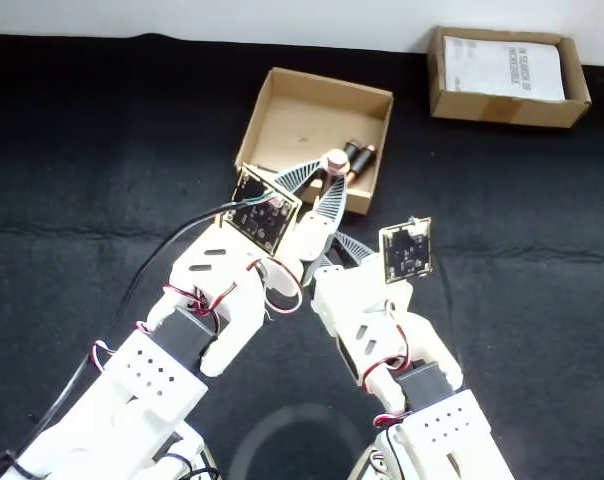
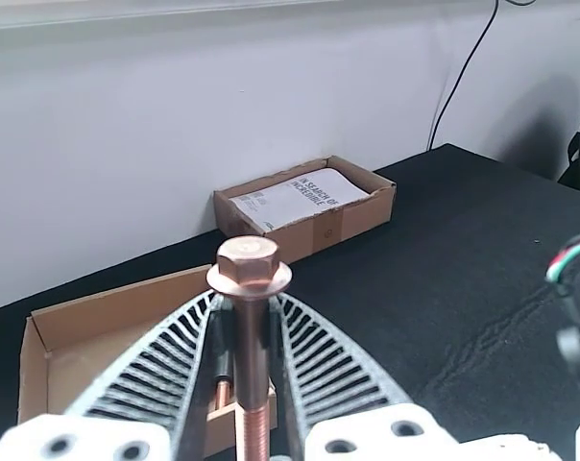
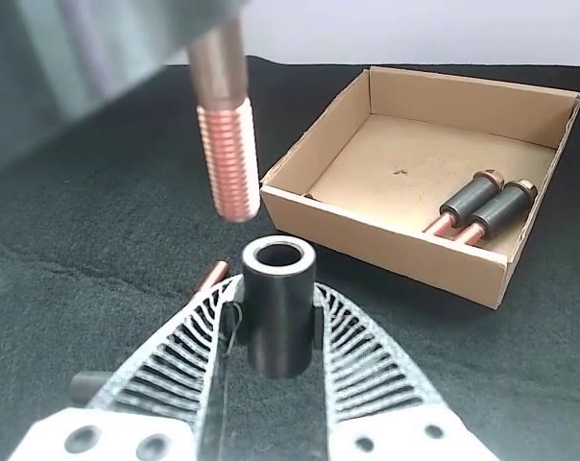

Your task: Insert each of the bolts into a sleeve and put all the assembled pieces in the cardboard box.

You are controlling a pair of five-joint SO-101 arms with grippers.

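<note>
Robot lab (black-clothed table, white wall).

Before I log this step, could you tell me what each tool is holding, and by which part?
The left tool grips a copper bolt by its shank, below the head; the right tool grips a sleeve by its sides.

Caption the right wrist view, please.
Right gripper holds a black cylindrical sleeve upright; a copper threaded bolt hangs above it, brown cardboard box behind.
</note>
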